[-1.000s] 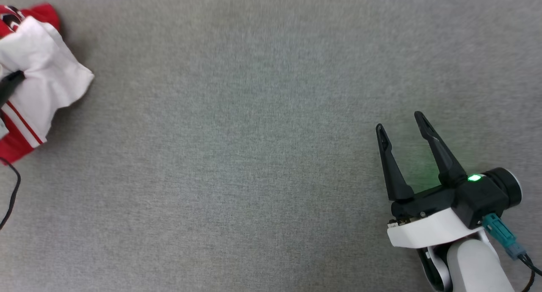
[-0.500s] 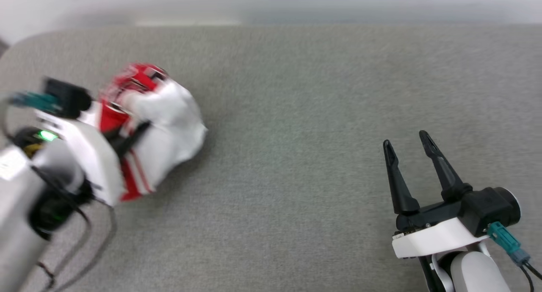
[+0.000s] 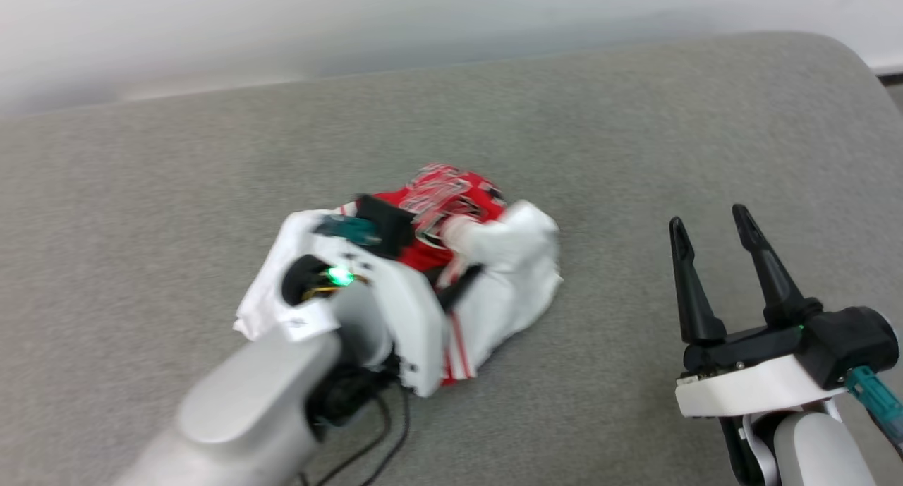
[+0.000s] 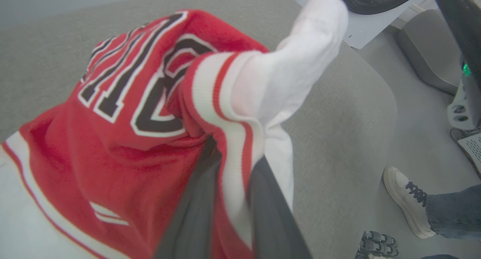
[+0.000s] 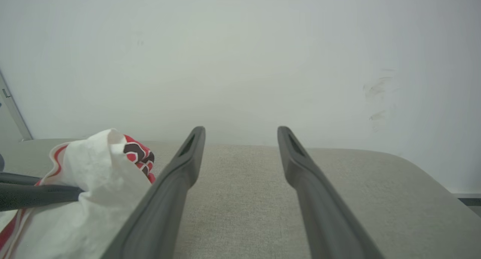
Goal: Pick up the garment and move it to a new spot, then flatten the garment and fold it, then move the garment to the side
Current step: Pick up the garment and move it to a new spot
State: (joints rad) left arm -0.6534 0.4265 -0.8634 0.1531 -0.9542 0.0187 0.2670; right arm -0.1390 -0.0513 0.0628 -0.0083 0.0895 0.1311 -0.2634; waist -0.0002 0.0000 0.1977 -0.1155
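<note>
The left gripper (image 3: 467, 280) is pinching a striped fold of the garment (image 3: 515, 260), which is being carried bunched over the grey surface (image 3: 635, 119) around its fingers. Well apart to the right of it, the right gripper (image 3: 709, 214) is holding its jaws wide and is grasping nothing.

Soft knit cloth garment (image 3: 515, 274), matt dark plastic fingers (image 3: 691, 288), rough grey fabric tabletop (image 3: 635, 119).

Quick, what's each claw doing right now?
Left gripper: closed on the garment.
Right gripper: open, holding nothing.
</note>
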